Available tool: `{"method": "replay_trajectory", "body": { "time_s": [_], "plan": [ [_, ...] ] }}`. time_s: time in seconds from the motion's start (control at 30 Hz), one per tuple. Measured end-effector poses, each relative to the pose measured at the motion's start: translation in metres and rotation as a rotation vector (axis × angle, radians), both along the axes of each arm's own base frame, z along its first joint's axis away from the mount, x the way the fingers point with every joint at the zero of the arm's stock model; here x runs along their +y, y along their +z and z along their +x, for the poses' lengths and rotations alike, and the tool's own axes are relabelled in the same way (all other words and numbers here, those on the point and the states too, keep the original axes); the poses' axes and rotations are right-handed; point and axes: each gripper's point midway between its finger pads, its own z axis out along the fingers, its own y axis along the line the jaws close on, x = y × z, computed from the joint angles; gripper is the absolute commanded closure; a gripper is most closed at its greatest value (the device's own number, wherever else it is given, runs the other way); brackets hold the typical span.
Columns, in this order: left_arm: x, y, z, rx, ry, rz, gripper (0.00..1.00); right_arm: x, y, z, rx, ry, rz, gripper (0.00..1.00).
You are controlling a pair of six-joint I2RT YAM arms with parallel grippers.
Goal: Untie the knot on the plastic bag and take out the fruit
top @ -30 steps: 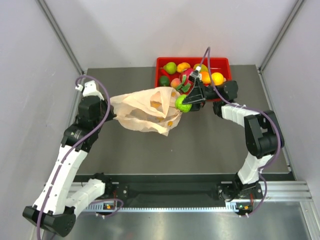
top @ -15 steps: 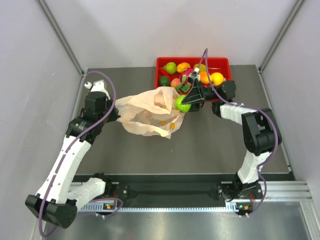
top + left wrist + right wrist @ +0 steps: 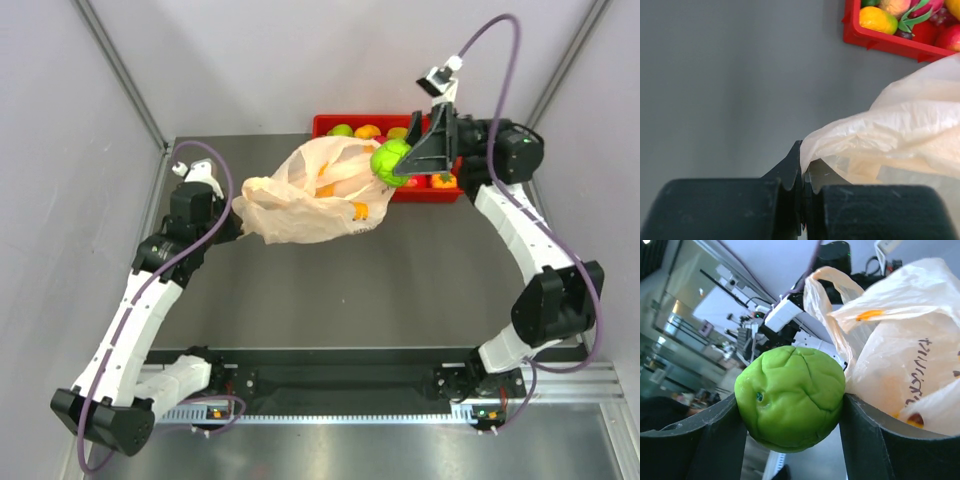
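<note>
Stretched sideways across the upper middle of the top view: a thin, translucent peach-orange plastic bag (image 3: 300,200), crinkled, above the dark grey table (image 3: 400,290). Cannot tell whether its underside touches the table.

Pinched at its left end by the left gripper (image 3: 236,212), jaws closed flat on a fold of the film. Seen close at the bottom of the left wrist view, with the film spreading off to the right.

Just beside the bag's right end, raised above the table: the right gripper (image 3: 405,165), jaws clamped on a glossy, lumpy lime-green toy fruit (image 3: 388,160). In the right wrist view, fruit wedged between both black fingers (image 3: 865,440), bag just beside it on the right, one open handle loop (image 3: 835,274) arching above.

Printed on the bag's film: orange shapes (image 3: 325,187).

Behind, at the top edge of the table: a red rectangular plastic tray (image 3: 322,124) holding more toy fruits (image 3: 368,131), partly hidden by bag and gripper.

Knot not made out in any view.
</note>
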Motion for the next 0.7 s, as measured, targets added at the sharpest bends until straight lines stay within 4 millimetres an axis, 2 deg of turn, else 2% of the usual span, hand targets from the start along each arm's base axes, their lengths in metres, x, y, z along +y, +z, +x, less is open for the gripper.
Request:
{"method": "replay_trajectory", "body": {
  "time_s": [0.07, 0.13, 0.2, 0.3, 0.37, 0.43, 0.47, 0.53, 0.7],
  "plan": [
    [-0.003, 0.001, 0.001, -0.005, -0.011, -0.009, 1.00, -0.004, 0.026, -0.012, -0.092, -0.009, 0.034, 1.00],
    [-0.007, 0.004, 0.003, -0.015, -0.024, -0.023, 1.00, -0.007, 0.043, -0.025, -0.192, -0.014, 0.058, 1.00],
    [-0.011, 0.007, 0.006, -0.025, -0.039, -0.037, 1.00, -0.012, 0.054, -0.039, -0.297, -0.029, 0.076, 1.00],
    [-0.018, 0.016, 0.010, -0.050, -0.060, -0.064, 1.00, -0.019, 0.064, -0.049, -0.382, -0.090, 0.081, 1.00],
    [-0.022, 0.023, 0.012, -0.064, -0.069, -0.091, 1.00, -0.019, 0.074, -0.043, -0.400, -0.178, 0.084, 1.00],
    [-0.028, 0.031, 0.016, -0.077, -0.077, -0.120, 1.00, -0.012, 0.094, -0.026, -0.453, -0.344, 0.089, 1.00],
    [-0.030, 0.035, 0.019, -0.085, -0.077, -0.134, 1.00, -0.011, 0.095, -0.020, -0.485, -0.413, 0.064, 1.00],
    [-0.034, 0.041, 0.025, -0.090, -0.077, -0.157, 1.00, -0.012, 0.081, -0.009, -0.524, -0.530, -0.021, 1.00],
    [-0.042, 0.047, 0.038, -0.083, -0.082, -0.191, 1.00, -0.026, 0.017, 0.010, -0.533, -0.694, -0.282, 1.00]
  ]
}}
